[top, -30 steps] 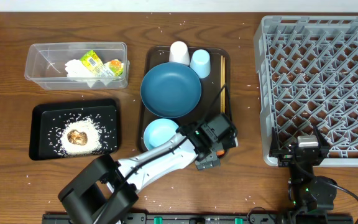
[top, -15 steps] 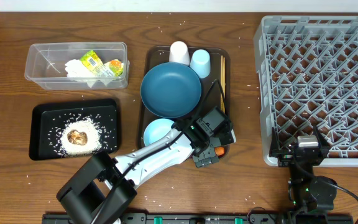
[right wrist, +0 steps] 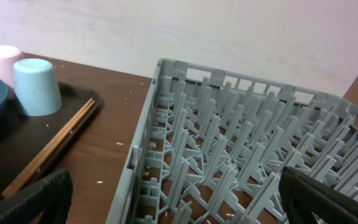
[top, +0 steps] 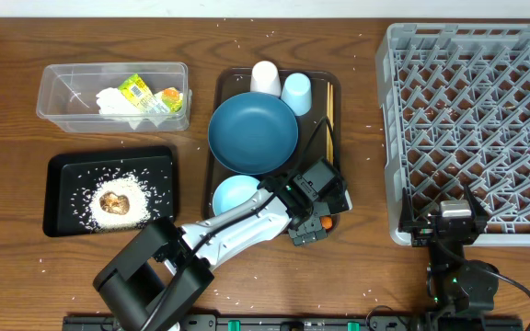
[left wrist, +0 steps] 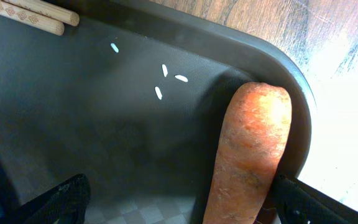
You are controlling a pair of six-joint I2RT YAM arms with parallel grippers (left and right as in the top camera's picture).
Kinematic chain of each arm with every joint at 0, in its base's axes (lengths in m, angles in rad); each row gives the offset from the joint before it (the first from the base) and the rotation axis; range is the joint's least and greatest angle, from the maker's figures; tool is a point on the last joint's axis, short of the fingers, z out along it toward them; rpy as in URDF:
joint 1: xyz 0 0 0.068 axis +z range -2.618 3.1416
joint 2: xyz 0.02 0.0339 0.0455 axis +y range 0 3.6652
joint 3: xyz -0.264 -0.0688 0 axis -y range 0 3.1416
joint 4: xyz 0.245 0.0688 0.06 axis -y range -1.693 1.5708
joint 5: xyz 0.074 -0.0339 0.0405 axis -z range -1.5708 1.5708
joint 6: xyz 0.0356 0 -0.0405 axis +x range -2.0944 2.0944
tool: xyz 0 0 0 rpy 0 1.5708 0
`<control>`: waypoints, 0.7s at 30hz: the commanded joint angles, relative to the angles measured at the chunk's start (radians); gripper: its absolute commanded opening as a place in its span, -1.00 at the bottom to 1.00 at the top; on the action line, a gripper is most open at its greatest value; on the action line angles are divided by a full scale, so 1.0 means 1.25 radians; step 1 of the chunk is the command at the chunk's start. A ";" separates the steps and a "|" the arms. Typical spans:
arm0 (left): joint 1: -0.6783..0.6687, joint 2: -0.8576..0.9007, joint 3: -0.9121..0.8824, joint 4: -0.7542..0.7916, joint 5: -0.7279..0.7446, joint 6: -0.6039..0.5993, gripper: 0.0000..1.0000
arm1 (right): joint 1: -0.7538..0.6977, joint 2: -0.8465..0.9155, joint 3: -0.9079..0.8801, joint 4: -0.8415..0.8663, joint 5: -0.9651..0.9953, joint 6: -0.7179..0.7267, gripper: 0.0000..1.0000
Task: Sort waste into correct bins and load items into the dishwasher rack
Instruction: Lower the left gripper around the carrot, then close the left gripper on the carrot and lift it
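Here, hangs spread wide with the left gripper (left wrist: 179,208) over the orange carrot (left wrist: 253,143), lengthwise between the fingers (left wrist: 64,199), against the corner rim of the serving tray (left wrist: 229,53); right gripper (right wrist: 176,208), equally spread, well apart.

orange carrot (left wrist: 250,149) lower end cut off below, chopsticks (left wrist: 42,22) cropped top-left, dishwasher rack (top: 389,138) right side cropped

Even, sharp light overhead; glare whitens the table (left wrist: 347,130) in left wrist view.
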State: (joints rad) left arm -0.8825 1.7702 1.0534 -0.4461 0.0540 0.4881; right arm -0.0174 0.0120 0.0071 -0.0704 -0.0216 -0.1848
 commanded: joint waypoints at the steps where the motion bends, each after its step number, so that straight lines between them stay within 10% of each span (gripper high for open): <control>1: 0.002 0.012 -0.002 -0.001 0.011 0.010 0.85 | -0.007 -0.005 -0.001 -0.004 0.005 0.003 0.98; 21: 0.002 0.041 -0.002 -0.010 0.033 0.009 0.53 | -0.007 -0.005 -0.001 -0.004 0.005 0.003 0.98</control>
State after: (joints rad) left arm -0.8806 1.7966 1.0534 -0.4511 0.0799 0.4953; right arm -0.0174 0.0120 0.0071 -0.0704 -0.0216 -0.1848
